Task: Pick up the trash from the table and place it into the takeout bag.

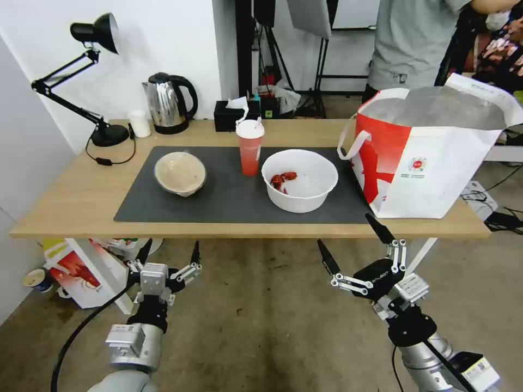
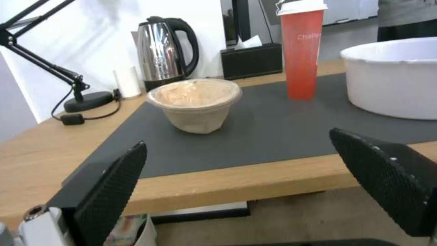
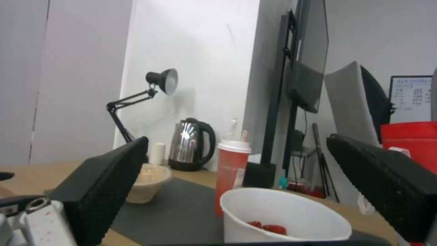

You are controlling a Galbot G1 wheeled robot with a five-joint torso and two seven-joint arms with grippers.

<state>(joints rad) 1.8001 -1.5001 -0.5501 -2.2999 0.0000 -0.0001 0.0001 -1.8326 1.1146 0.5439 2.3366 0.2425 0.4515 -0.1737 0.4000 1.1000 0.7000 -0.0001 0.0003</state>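
On the dark grey mat of the table [image 1: 71,201] stand three pieces of trash: a beige paper bowl [image 1: 180,173] [image 2: 196,104] [image 3: 148,182] at the left, a red cup with white lid and straw [image 1: 250,147] [image 2: 301,51] [image 3: 232,171] in the middle, and a large white plastic bowl with red food scraps [image 1: 299,179] [image 2: 394,77] [image 3: 282,218]. The takeout bag [image 1: 430,152] [image 3: 409,143] stands open at the table's right end. My left gripper [image 1: 168,254] [image 2: 245,177] is open a little above the height of the table's front edge, in front of the paper bowl. My right gripper [image 1: 353,242] [image 3: 237,191] is open above the height of the edge, near the white bowl.
A black desk lamp [image 1: 92,81], a small white cup [image 1: 140,123], a steel kettle [image 1: 168,102] and a black tissue box [image 1: 229,115] line the table's back. A red-and-white carton [image 1: 76,269] sits on the floor under the left end. A person stands behind the bag.
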